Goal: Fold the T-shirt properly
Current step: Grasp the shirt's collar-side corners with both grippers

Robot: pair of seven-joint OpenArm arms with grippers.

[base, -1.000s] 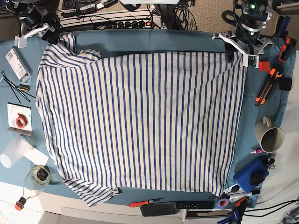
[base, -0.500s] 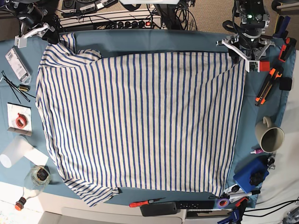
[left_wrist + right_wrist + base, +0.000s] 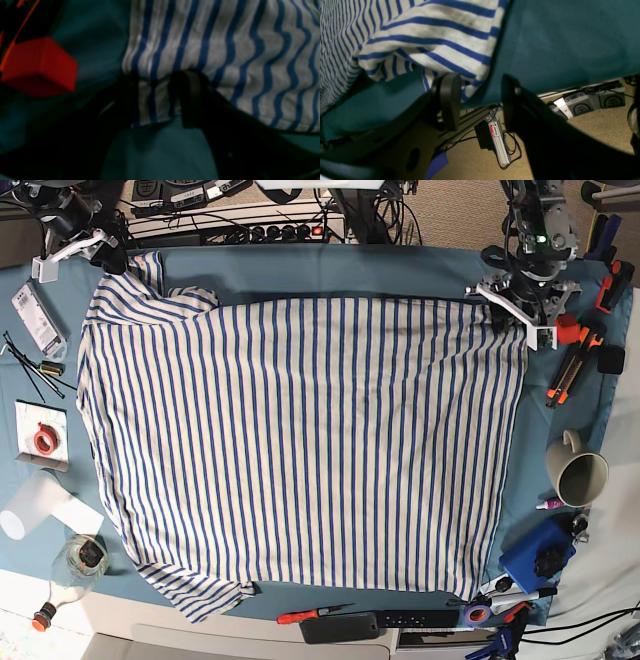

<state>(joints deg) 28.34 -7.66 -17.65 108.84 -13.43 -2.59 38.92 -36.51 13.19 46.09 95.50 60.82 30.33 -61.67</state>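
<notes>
While the left hand [image 3: 155,100] is about to pinch the T-shirt [image 3: 300,440] corner at upper right, the right hand [image 3: 480,100] sits open, so next it needs its own grab.

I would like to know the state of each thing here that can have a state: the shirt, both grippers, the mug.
T-shirt: spread flat, unfolded, one corner bunched.
Left gripper: jaws astride the shirt's edge, cloth between them.
Right gripper: open, at the shirt's sleeve edge, holding nothing.
Mug: standing upright.
</notes>
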